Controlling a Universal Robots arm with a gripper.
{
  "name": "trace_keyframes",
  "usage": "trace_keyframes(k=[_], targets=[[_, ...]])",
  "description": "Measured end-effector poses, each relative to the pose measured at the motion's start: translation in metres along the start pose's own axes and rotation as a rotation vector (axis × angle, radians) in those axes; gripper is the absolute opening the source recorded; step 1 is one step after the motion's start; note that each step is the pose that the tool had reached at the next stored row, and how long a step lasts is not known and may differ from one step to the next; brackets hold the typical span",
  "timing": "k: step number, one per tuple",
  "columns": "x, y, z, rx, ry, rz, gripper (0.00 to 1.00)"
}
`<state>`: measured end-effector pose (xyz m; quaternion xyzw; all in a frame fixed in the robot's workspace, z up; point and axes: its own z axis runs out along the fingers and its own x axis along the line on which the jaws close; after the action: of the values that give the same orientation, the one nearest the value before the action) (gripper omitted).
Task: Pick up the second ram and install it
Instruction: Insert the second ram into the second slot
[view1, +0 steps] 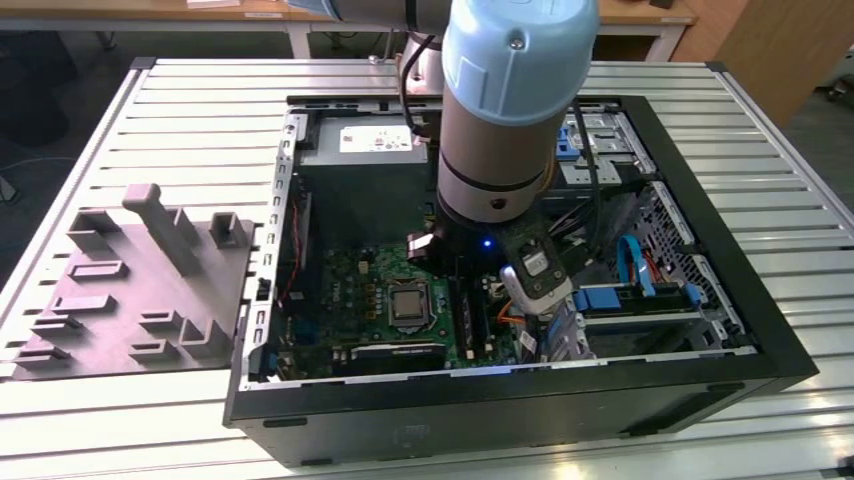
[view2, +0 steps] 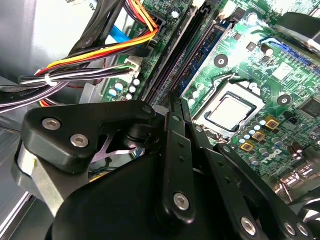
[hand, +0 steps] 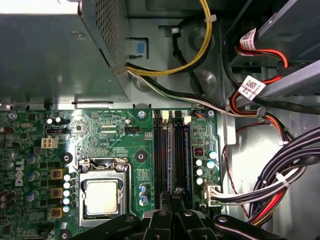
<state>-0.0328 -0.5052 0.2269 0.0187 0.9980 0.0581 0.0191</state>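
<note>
I had the black two-fingered gripper (hand: 172, 199) standing tips-down inside the open black computer case (view1: 534, 400), over the middle of the bank of long black memory slots (hand: 159, 150) on the green motherboard (hand: 100, 130). In both wrist views its fingers (view2: 172, 130) lay drawn together with only a thin seam between them, so I judged it closed. I could not tell whether anything was pinched in that seam.

A thin dark edge ran along the slot bank directly in line with the fingertips. I took it for the second ram (hand: 172, 150), the long narrow dark blue-green circuit-board stick, standing on edge among the slots. Whether it was fully seated, or touching the fingertips, I could not tell. The square silver processor socket (hand: 102, 197) lay just beside the slots.

In the exterior view the pale-blue and grey robot arm (view1: 514, 100) reached down into the case. The grey metal power supply box (view1: 360, 165) behind it carried a white printed label (view1: 374, 138). In the first wrist view, white printed tags (hand: 250, 87) hung on the red and black cables, and white lettering marked the board's edge. A grey moulded parts tray (view1: 134, 290) sat on the slatted metal table (view1: 200, 110) towards the exterior view's left, well apart from the gripper.
</note>
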Motion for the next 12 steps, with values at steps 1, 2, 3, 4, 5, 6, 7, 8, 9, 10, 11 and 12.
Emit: trace_keyframes(k=[1,2,3,4,5,6,7,8,9,10,11,12], targets=[[0.0,0.0,0.0,0.0001,0.0,0.0,0.11],[0.0,0.0,0.0,0.0001,0.0,0.0,0.11],[0.0,0.0,0.0001,0.0,0.0,0.0,0.11],[0.0,0.0,0.0002,-0.0001,0.0,0.0,0.11],[0.0,0.0,0.0001,0.0,-0.0001,0.0,0.11],[0.0,0.0001,-0.0005,-0.0001,-0.0001,0.0,0.11],[0.0,0.0002,-0.0018,-0.0001,-0.0001,0.0,0.11],[-0.0001,0.0004,-0.0036,-0.0001,-0.0001,0.0,0.11],[-0.0002,0.0007,-0.0058,0.0001,0.0,0.0,0.11],[-0.0003,0.0009,-0.0077,0.0002,0.0,0.0,0.11],[-0.0003,0.0012,-0.0093,0.0008,0.0,0.0,0.11],[-0.0004,0.0015,-0.0098,0.0025,-0.0002,0.0,0.11]])
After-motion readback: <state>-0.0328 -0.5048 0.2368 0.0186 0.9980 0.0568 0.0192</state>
